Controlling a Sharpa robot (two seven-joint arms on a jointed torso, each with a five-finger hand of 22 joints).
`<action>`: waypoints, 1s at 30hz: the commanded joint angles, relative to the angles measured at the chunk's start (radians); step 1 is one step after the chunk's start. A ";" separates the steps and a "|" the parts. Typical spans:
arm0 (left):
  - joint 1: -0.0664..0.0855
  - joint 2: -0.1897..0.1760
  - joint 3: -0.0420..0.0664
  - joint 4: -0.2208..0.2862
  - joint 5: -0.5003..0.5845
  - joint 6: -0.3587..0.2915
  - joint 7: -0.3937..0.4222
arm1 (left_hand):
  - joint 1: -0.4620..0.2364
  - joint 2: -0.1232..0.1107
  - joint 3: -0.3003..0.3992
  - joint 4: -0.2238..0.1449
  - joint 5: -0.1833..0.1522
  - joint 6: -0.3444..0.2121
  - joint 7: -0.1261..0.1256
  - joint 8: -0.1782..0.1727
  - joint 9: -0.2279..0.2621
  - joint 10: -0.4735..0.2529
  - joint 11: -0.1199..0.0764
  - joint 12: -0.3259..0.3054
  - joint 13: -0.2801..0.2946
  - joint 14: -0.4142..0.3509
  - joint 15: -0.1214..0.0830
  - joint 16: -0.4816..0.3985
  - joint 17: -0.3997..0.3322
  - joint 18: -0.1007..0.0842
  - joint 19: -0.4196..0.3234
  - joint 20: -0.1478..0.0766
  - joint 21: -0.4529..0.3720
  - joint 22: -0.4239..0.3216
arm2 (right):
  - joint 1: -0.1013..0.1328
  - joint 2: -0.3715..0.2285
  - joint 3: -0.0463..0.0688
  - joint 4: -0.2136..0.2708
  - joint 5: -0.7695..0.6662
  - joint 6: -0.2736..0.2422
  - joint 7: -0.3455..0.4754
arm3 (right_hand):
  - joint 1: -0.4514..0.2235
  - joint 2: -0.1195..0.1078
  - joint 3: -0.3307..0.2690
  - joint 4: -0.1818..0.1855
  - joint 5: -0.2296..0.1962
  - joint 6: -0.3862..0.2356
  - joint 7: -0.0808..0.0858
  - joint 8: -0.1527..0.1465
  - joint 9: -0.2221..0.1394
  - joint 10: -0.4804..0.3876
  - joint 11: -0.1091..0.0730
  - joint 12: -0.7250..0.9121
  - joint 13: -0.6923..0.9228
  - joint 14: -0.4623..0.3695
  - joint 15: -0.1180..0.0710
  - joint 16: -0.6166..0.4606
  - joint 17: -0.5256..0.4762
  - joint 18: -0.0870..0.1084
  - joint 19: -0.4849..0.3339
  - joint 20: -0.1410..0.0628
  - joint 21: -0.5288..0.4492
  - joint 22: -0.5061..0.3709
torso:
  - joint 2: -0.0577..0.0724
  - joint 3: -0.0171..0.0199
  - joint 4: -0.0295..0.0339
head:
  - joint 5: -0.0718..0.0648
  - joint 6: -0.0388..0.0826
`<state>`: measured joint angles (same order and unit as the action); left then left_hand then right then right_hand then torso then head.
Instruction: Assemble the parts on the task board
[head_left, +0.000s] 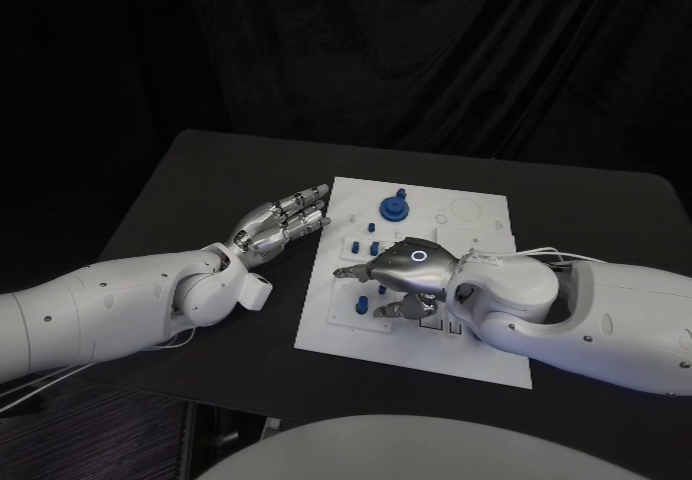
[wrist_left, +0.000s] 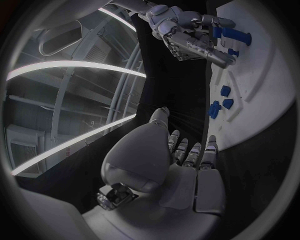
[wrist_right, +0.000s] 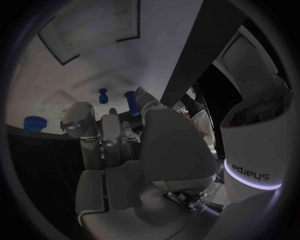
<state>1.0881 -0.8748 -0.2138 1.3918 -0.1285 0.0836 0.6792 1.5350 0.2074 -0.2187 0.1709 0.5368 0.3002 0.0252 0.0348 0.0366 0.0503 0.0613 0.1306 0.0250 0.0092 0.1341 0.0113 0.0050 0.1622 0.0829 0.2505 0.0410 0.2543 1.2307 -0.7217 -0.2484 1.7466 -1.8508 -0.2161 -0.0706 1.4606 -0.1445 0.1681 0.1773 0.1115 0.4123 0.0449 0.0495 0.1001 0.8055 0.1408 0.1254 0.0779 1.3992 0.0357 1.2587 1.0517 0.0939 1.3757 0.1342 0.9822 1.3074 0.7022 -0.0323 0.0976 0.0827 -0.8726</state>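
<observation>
The white task board (head_left: 476, 225) lies in the middle of the black table. A round blue part (head_left: 394, 208) stands near its far edge, and small blue pegs (head_left: 374, 245) stand further in. My right hand (head_left: 405, 274) hovers low over the board's near left area, fingers bent down around small blue parts (head_left: 364, 292). In the right wrist view a blue peg (wrist_right: 131, 102) stands between the thumb and the other fingers (wrist_right: 111, 125), with a gap showing. My left hand (head_left: 286, 223) hovers open and empty at the board's left edge, fingers straight.
The left wrist view has the left hand (wrist_left: 184, 155) beside the board's edge (wrist_left: 262, 115), several blue parts (wrist_left: 219, 106) ahead of it, and the right hand (wrist_left: 187, 35) by a blue peg (wrist_left: 232, 35). Bare black table (head_left: 202, 190) surrounds the board.
</observation>
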 joint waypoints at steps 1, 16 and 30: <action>-0.003 0.004 0.001 0.000 0.005 0.005 0.058 | 0.001 0.007 0.001 -0.006 -0.004 -0.010 -0.002 0.000 -0.001 -0.010 0.001 -0.007 -0.002 -0.002 0.005 -0.007 -0.002 0.018 -0.003 0.000 0.001 -0.003 | 0.029 -0.024 0.002 0.012 0.112 -0.142 0.012 | 0.030 0.006 0.000 0.021 0.008 0.000 0.003 0.000 -0.006 -0.016 0.000 0.017 0.001 -0.003 0.000 0.007 0.005 0.016 -0.002 0.002 -0.005 0.115 | -0.001 0.0000 -0.0013 | -0.017 0.000; -0.003 -0.014 0.002 0.037 0.005 -0.016 0.094 | -0.051 0.014 -0.035 0.115 -0.052 0.054 0.011 0.009 0.005 0.021 0.020 0.037 0.004 -0.005 -0.035 -0.008 -0.003 -0.013 -0.009 -0.073 0.003 -0.026 | 0.194 -0.274 0.001 0.074 0.569 -0.184 0.051 | 0.068 0.054 0.165 -0.069 0.052 0.422 0.077 0.114 0.063 0.132 -0.106 0.723 0.418 0.000 -0.067 0.006 0.007 0.013 0.003 -0.059 0.024 0.121 | -0.020 0.0051 -0.0116 | -0.033 0.000; -0.002 -0.018 0.002 0.049 0.005 -0.017 0.087 | -0.023 0.016 -0.025 0.107 -0.033 0.050 0.022 0.006 0.004 0.015 0.010 0.028 0.003 -0.006 -0.029 -0.009 -0.003 -0.004 -0.007 -0.055 0.005 -0.026 | 0.143 -0.432 0.001 0.114 0.471 0.013 -0.201 | -0.193 0.077 -0.044 0.084 0.026 0.453 0.043 0.397 0.263 0.765 -0.131 1.445 1.493 0.170 -0.091 0.309 0.514 -0.060 0.145 -0.080 0.431 0.220 | -0.029 0.0023 -0.0181 | -0.048 0.000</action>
<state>1.0854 -0.8934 -0.2131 1.4380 -0.1284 0.0688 0.6793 1.5041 0.2233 -0.2502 0.2771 0.4975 0.3503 0.0431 0.0403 0.0399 0.0663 0.0773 0.1624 0.0288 0.0042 0.1001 0.0070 0.0016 0.1622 0.0741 0.1882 0.0410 0.2290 1.3800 -1.1498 -0.2487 1.8513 -1.3143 -0.2613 -0.1605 1.2837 -0.0675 0.1341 0.2492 0.1425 0.8728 0.0899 0.4348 0.3523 1.4620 0.0111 1.5683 1.3081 1.4673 -0.0499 1.5532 1.3082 0.0538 1.4618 0.0589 1.3920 1.3073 0.6739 -0.0297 0.0817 0.0361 -0.8726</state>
